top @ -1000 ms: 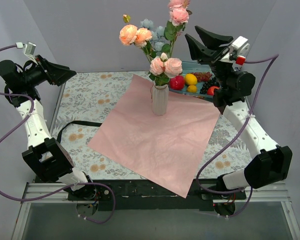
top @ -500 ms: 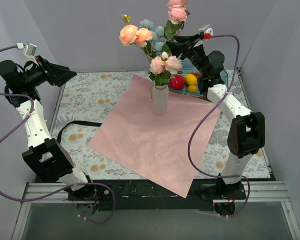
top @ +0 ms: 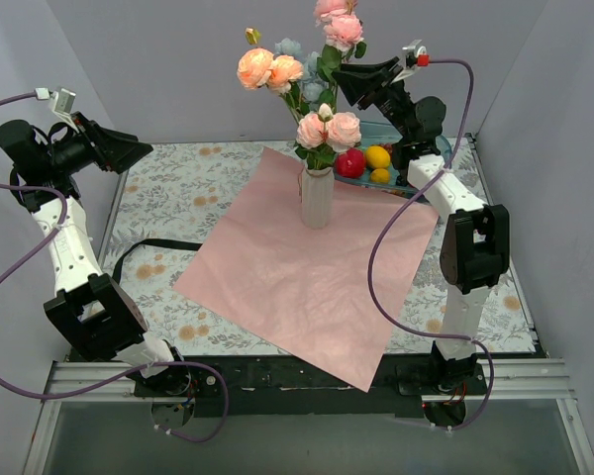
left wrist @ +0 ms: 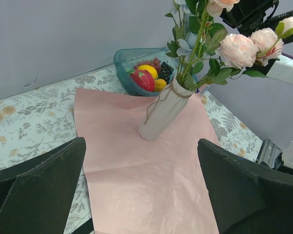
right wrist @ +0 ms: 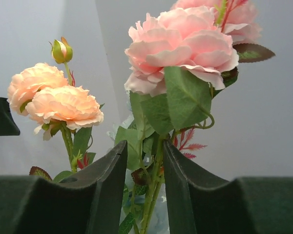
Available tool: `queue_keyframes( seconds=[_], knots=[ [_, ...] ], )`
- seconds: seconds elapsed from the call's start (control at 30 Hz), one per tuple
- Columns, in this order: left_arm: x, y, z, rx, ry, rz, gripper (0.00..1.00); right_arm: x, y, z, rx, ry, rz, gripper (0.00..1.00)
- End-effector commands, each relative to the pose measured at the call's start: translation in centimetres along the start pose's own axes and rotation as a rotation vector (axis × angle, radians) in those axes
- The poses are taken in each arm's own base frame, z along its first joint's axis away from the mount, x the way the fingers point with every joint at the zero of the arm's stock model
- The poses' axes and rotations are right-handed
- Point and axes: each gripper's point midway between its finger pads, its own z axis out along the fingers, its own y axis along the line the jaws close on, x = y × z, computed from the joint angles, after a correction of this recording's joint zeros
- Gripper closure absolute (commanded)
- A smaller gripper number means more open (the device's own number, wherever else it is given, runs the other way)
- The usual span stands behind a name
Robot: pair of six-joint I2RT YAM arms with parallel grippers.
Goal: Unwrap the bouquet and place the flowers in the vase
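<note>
The white ribbed vase (top: 316, 198) (left wrist: 163, 113) stands upright on the flat pink wrapping paper (top: 307, 267) (left wrist: 146, 170). The flowers (top: 329, 129) (left wrist: 237, 48) stand in it, peach roses (top: 267, 69) (right wrist: 58, 100) to the left and a tall pink rose (top: 337, 25) (right wrist: 183, 46) at the top. No wrapped bouquet shows. My right gripper (top: 342, 77) (right wrist: 145, 146) is high up at the tall rose, its jaws narrowly apart with the green stem (right wrist: 154, 195) between them. My left gripper (top: 139, 148) (left wrist: 141, 142) hangs wide open and empty at the far left.
A teal fruit bowl (top: 374, 130) (left wrist: 122, 58) with red, yellow and dark fruit sits behind the vase, under the right arm. A black ribbon (top: 153, 245) lies on the floral tablecloth left of the paper. Grey walls close in three sides.
The right arm swung left from beside the bowl to the bouquet's top, and its jaws now straddle the tall rose's stem. That rose shifted slightly left. The left arm stayed still.
</note>
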Motion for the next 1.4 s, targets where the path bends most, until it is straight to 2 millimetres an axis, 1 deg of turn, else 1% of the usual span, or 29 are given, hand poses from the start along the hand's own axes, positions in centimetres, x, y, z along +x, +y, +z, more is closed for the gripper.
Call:
queue_keyframes(
  seconds=[0.0, 0.07, 0.13, 0.17, 0.2, 0.27, 0.3, 0.37, 0.4, 0.5, 0.57, 0.6, 0.63, 0.7, 0.77, 0.83, 0.87, 0.93, 0.97, 1.0, 1.07, 1.1, 1.17, 1.2, 1.23, 1.27, 1.3, 1.33, 1.37],
  knots=[
    [-1.6, -2.3, -0.3, -0.002, -0.013, 0.097, 0.02, -4.3, 3.0, 0.9, -0.116, -0.089, -0.026, 0.64],
    [-1.6, -2.3, -0.3, -0.002, -0.012, 0.095, 0.02, -4.8, 3.6, 0.9, -0.131, -0.094, -0.031, 0.68],
    [-1.6, -2.3, -0.4, -0.003, -0.013, 0.098, 0.02, -5.8, 4.4, 0.8, -0.154, -0.114, -0.044, 0.72],
    [-1.6, -2.3, -0.4, -0.003, -0.013, 0.098, 0.02, -5.8, 4.6, 0.7, -0.159, -0.117, -0.046, 0.72],
    [-1.7, -2.4, -0.4, -0.002, -0.013, 0.100, 0.02, -6.6, 5.1, 0.6, -0.169, -0.129, -0.056, 0.72],
    [-1.6, -2.3, -0.4, -0.003, -0.013, 0.097, 0.02, -6.9, 5.8, 0.4, -0.185, -0.135, -0.065, 0.73],
    [-1.6, -2.3, -0.4, -0.005, -0.014, 0.098, 0.02, -7.7, 6.3, 0.2, -0.195, -0.145, -0.073, 0.73],
    [-1.6, -2.4, -0.4, -0.003, -0.013, 0.097, 0.02, -8.1, 7.1, -0.1, -0.215, -0.153, -0.075, 0.74],
    [-1.7, -2.4, -0.4, -0.004, -0.014, 0.097, 0.02, -8.5, 7.6, -0.3, -0.223, -0.158, -0.077, 0.77],
    [-1.7, -2.5, -0.4, -0.004, -0.014, 0.097, 0.02, -8.9, 9.0, -1.2, -0.255, -0.166, -0.066, 0.78],
    [-1.9, -2.6, -0.4, -0.004, -0.015, 0.103, 0.02, -9.5, 10.1, -1.8, -0.284, -0.182, -0.063, 0.78],
    [-1.9, -2.6, -0.4, -0.004, -0.016, 0.104, 0.02, -10.1, 10.7, -2.1, -0.296, -0.189, -0.065, 0.78],
    [-2.0, -2.7, -0.4, -0.003, -0.016, 0.107, 0.02, -9.9, 11.1, -2.4, -0.306, -0.181, -0.060, 0.78],
    [-2.0, -2.7, -0.4, -0.004, -0.016, 0.103, 0.02, -10.4, 12.1, -2.8, -0.332, -0.182, -0.059, 0.78],
    [-2.1, -2.6, -0.4, -0.003, -0.017, 0.107, 0.02, -10.0, 12.6, -3.3, -0.352, -0.161, -0.058, 0.77],
    [-2.1, -2.7, -0.4, -0.003, -0.018, 0.101, 0.02, -10.0, 12.8, -3.6, -0.352, -0.150, -0.070, 0.68],
    [-2.2, -2.7, -0.4, -0.001, -0.019, 0.104, 0.02, -9.3, 12.5, -3.6, -0.331, -0.129, -0.053, 0.64],
    [-2.2, -2.8, -0.4, 0.000, -0.020, 0.101, 0.02, -9.1, 12.0, -3.7, -0.304, -0.117, -0.068, 0.43],
    [-2.2, -2.9, -0.3, 0.004, -0.020, 0.105, 0.02, -8.6, 11.6, -3.6, -0.288, -0.096, -0.056, 0.29],
    [-2.2, -2.9, -0.4, 0.003, -0.020, 0.102, 0.02, -8.5, 11.6, -3.7, -0.282, -0.090, -0.057, 0.10],
    [-2.2, -3.0, -0.4, 0.004, -0.021, 0.107, 0.02, -8.4, 11.4, -3.9, -0.273, -0.085, -0.063, 0.07],
    [-2.1, -3.0, -0.4, 0.003, -0.020, 0.105, 0.02, -8.3, 11.7, -4.2, -0.270, -0.083, -0.066, 0.06],
    [-2.1, -3.1, -0.4, 0.004, -0.021, 0.107, 0.02, -9.2, 11.7, -4.6, -0.232, -0.095, -0.103, 0.05],
    [-2.1, -3.1, -0.4, 0.005, -0.021, 0.107, 0.02, -9.0, 11.5, -4.8, -0.210, -0.083, -0.114, 0.04],
    [-2.1, -3.2, -0.4, 0.007, -0.020, 0.102, 0.02, -9.3, 11.2, -5.0, -0.177, -0.084, -0.129, 0.04],
    [-2.1, -3.1, -0.4, 0.008, -0.020, 0.091, 0.02, -8.6, 10.1, -5.2, -0.122, -0.049, -0.161, 0.04],
    [-2.2, -3.1, -0.4, 0.004, -0.022, 0.087, 0.02, -9.4, 10.5, -5.8, -0.091, -0.046, -0.183, 0.03],
    [-2.2, -2.9, -0.4, -0.004, -0.025, 0.082, 0.02, -9.5, 9.9, -6.3, -0.035, -0.044, -0.198, 0.03],
    [-2.2, -2.7, -0.4, -0.008, -0.027, 0.071, 0.02, -10.3, 10.3, -7.2, 0.003, -0.033, -0.216, 0.03]
  ],
)
